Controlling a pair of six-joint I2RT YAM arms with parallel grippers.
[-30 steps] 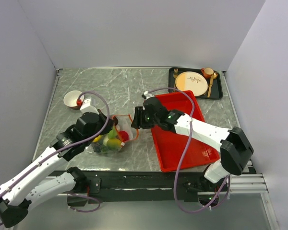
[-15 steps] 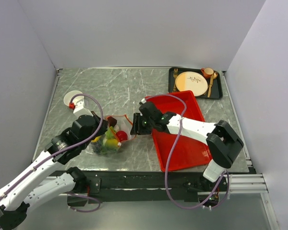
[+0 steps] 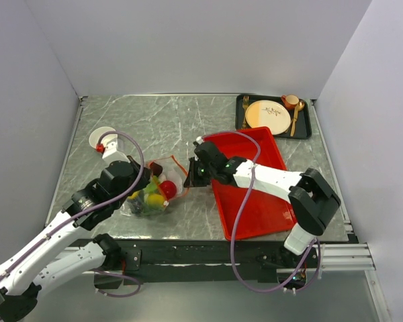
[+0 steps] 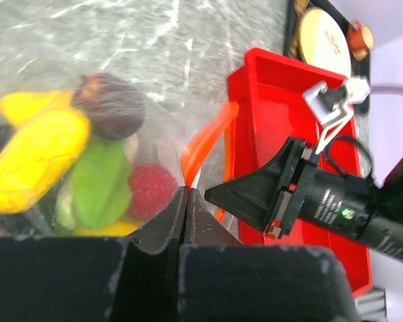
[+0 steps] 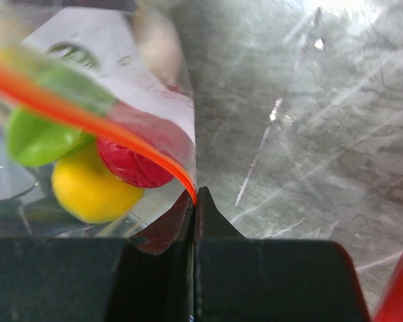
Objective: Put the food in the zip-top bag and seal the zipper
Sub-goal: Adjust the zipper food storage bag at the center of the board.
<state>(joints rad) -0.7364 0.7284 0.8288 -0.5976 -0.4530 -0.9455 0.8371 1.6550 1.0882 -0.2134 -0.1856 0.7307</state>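
Now the zipper [image 5: 60, 102] is pinched by both grippers.
The zip-top bag [image 3: 144, 201], filled with the food [image 4: 87, 168], is laid left of the red tray [image 3: 255, 201]. Its strip is stretched slantwise between the closed left gripper [image 4: 187, 194] and right gripper [image 5: 195, 201]. The slider cannot be made out.

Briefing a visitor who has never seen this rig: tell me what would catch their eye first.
The clear zip-top bag stuffed with bright toy food, left of centre in the overhead view, stands out first. The left hand and the right hand are both shut on its orange zipper. Just right of it lies the big red tray.
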